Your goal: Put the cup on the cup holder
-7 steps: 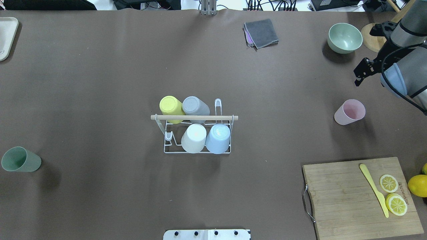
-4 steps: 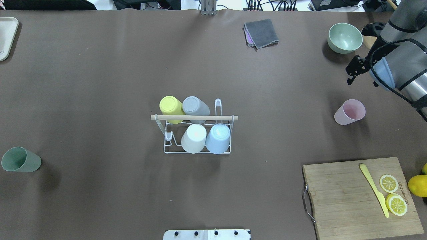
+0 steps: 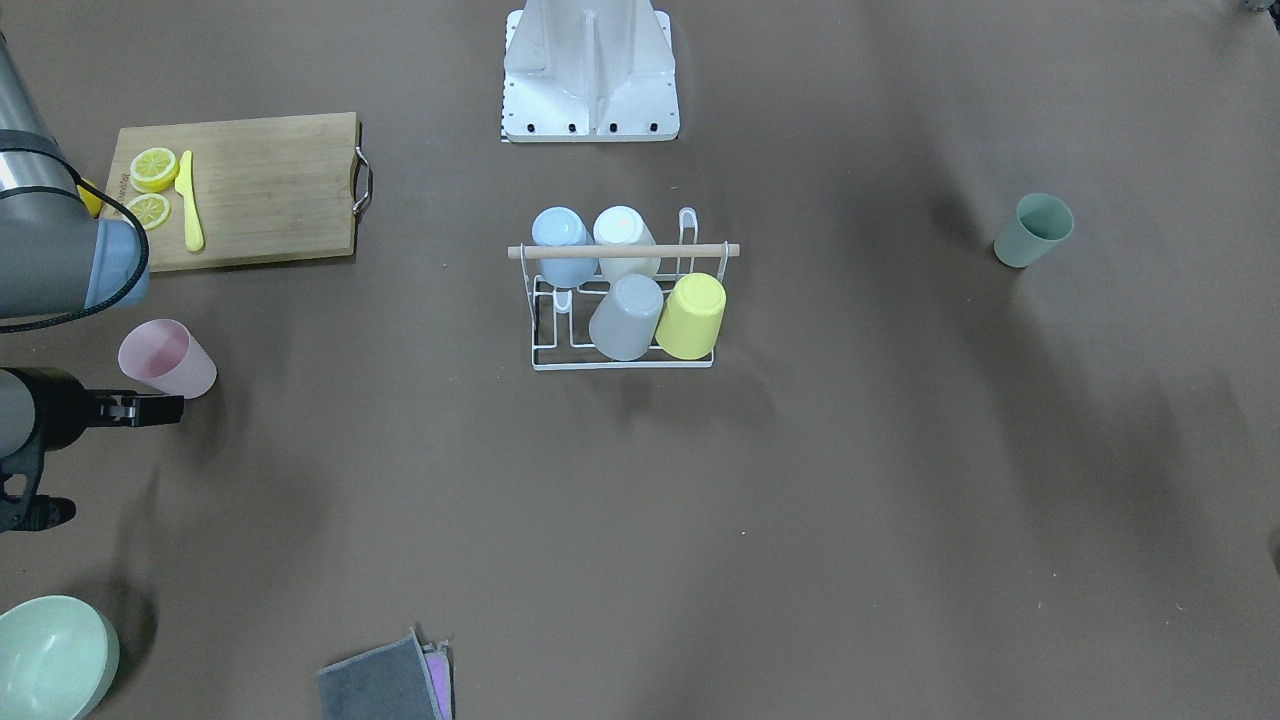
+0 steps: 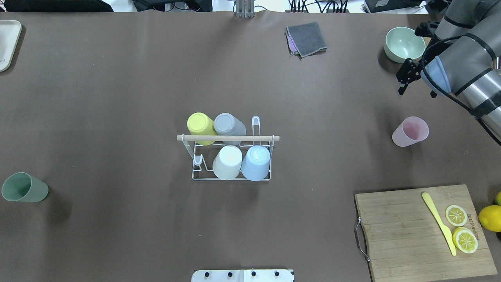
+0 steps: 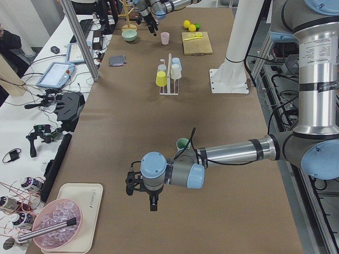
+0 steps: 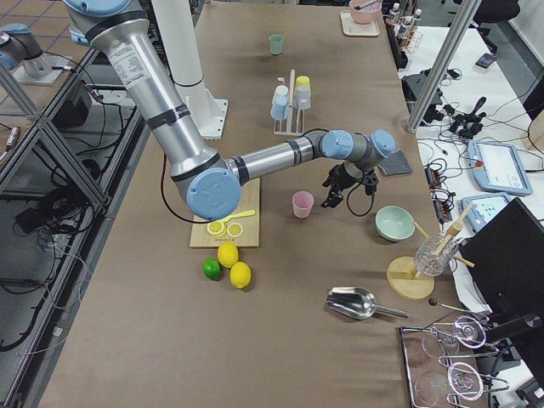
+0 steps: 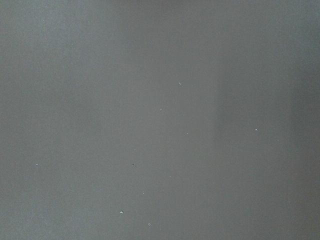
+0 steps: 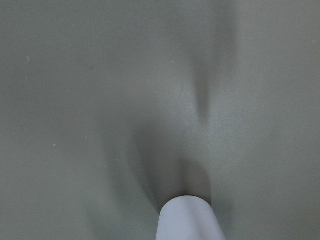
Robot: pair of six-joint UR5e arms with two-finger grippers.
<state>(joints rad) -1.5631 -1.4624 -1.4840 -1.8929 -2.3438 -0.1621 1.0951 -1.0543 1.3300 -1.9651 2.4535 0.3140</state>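
The cup holder, a white wire rack with a wooden dowel, stands mid-table, also in the front view. Several cups sit upside down on it: yellow, grey, white and blue. A pink cup stands open end up at the right, also in the front view and at the bottom of the right wrist view. My right gripper hovers just beyond it, looks open and holds nothing. A green cup stands at the far left. My left gripper hovers near it, holding nothing; I cannot tell whether it is open or closed.
A green bowl is close behind the right gripper. A folded grey cloth lies at the back. A cutting board with lemon slices and a yellow knife is front right, a lemon beside it. A tray sits back left.
My right gripper has moved sideways toward the table's middle, closer to the green bowl. The cups and the rack have not moved.
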